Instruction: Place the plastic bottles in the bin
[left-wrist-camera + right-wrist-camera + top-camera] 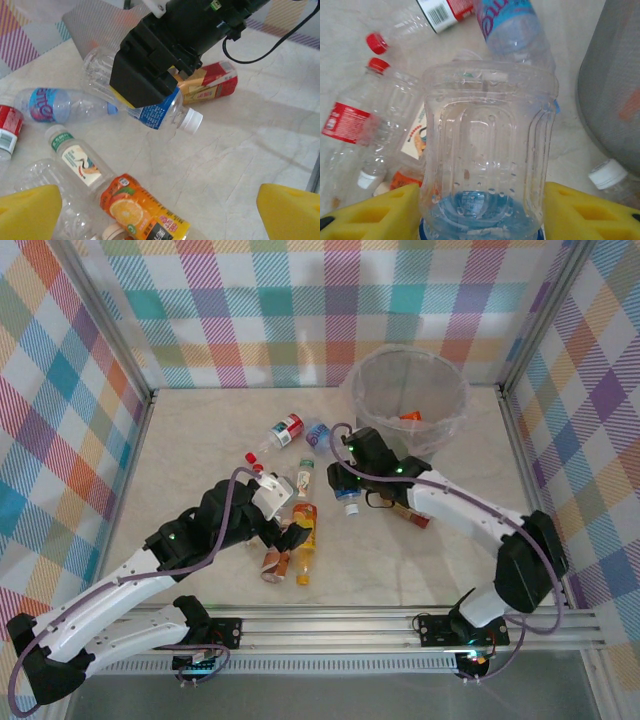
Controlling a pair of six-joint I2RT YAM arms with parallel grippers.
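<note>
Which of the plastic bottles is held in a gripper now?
The clear plastic bottle with the blue label and white cap: the right gripper is shut on it, while the others on the table lie loose.

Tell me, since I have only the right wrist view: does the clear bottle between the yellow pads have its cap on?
Observer: Yes. The left wrist view shows the blue-labelled bottle with a white cap.
Operator: Anything in the bin?
Observer: The top view shows an orange item inside the bin.
Operator: And the left gripper?
Observer: The left gripper is open and grips nothing; an orange-labelled bottle lies on the table before it.
</note>
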